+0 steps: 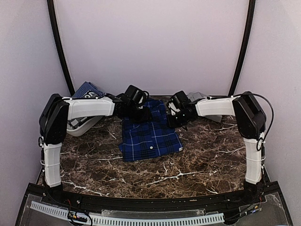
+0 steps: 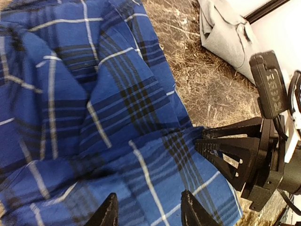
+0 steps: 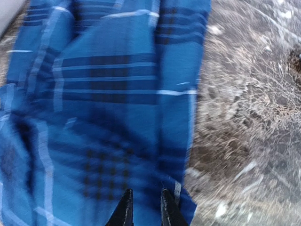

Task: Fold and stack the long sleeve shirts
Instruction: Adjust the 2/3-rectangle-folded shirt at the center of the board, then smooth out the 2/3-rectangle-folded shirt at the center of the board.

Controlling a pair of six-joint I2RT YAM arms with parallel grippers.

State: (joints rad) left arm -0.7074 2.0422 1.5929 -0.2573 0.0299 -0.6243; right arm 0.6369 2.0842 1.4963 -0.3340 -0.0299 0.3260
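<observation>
Worktop (image 1: 202,165): dark brown marble pattern, white veins.
Plaid shirt (image 1: 150,134): royal-blue and black woven cloth, folded to a rough rectangle at centre. It is rumpled at its far end, where both hands sit.
Grey shirt (image 2: 221,28): plain, bunched, lying beyond the right arm.
Left hand (image 2: 150,214): fingers apart, above the plaid folds.
Right hand (image 3: 145,209): fingers narrow at the shirt's edge. The view is blurred, so I cannot tell if cloth is pinched.
</observation>
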